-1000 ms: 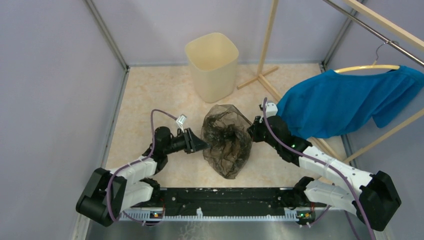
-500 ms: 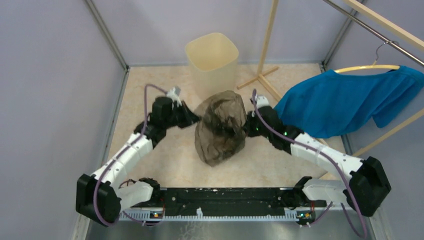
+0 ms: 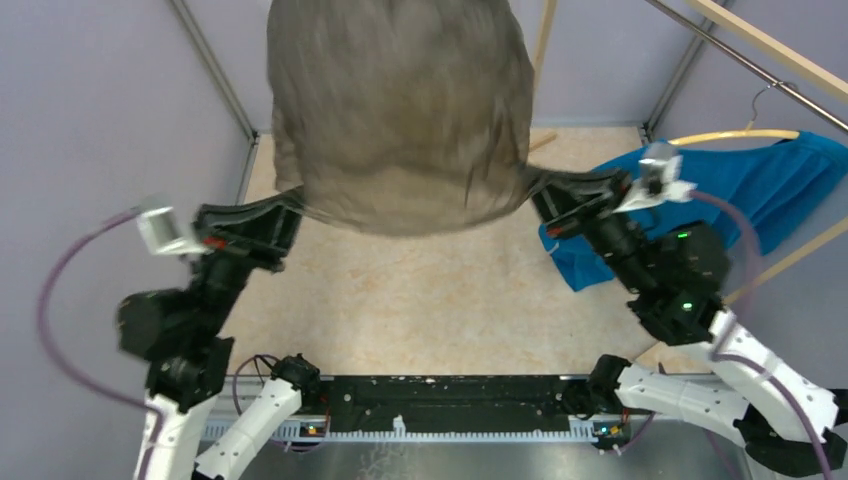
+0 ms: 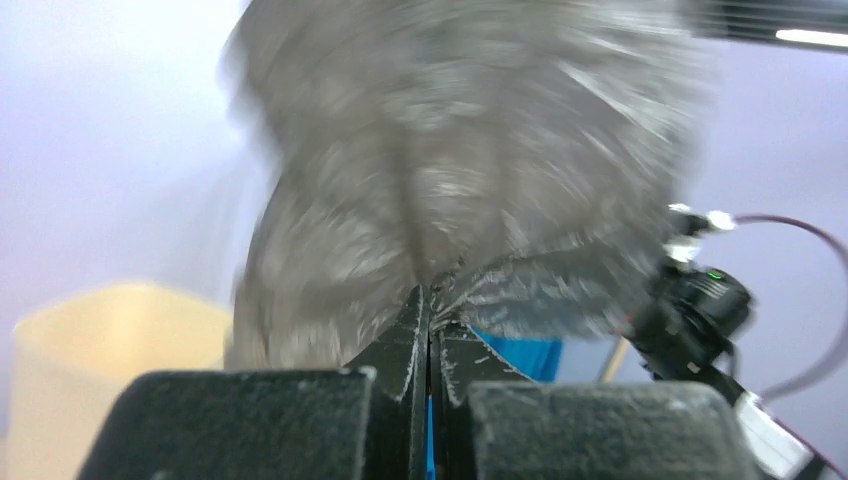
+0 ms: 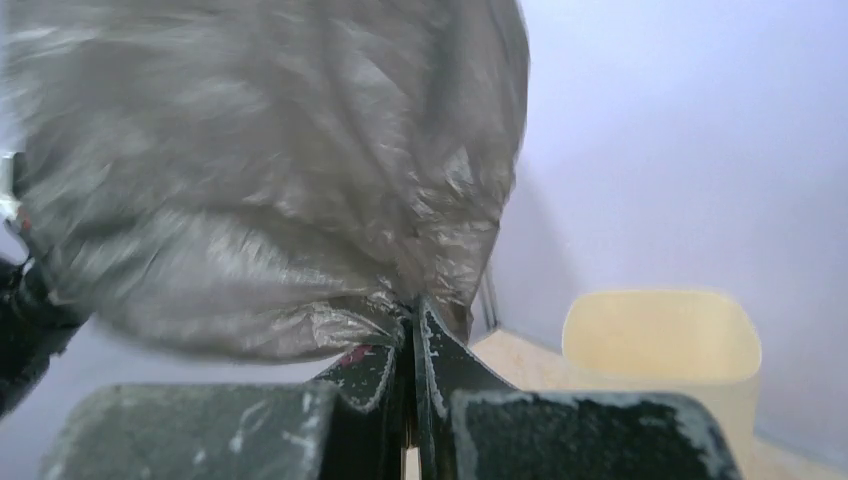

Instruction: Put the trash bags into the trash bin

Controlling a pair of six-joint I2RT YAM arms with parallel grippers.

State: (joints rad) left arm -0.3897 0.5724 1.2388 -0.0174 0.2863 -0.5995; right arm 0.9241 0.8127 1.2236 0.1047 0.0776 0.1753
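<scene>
The grey-brown, semi-transparent trash bag (image 3: 400,100) billows high in the air close to the top camera, blurred, and fills the upper middle of the top view. My left gripper (image 3: 290,212) is shut on its left edge and my right gripper (image 3: 540,195) is shut on its right edge, the bag stretched between them. The bag also shows in the left wrist view (image 4: 470,150) and in the right wrist view (image 5: 260,170). The cream trash bin is hidden behind the bag in the top view; it shows in the left wrist view (image 4: 100,370) and the right wrist view (image 5: 660,345).
A blue garment (image 3: 740,180) hangs on a hanger at the right, just behind my right arm. A wooden rack with a post (image 3: 545,40) and slanted rails stands at back right. Lavender walls close the left and back sides of the beige floor (image 3: 440,300).
Both arms have swung up from the floor, lifting the bag high toward the camera and spreading apart. The bag has ballooned out and now hides the bin in the top view.
</scene>
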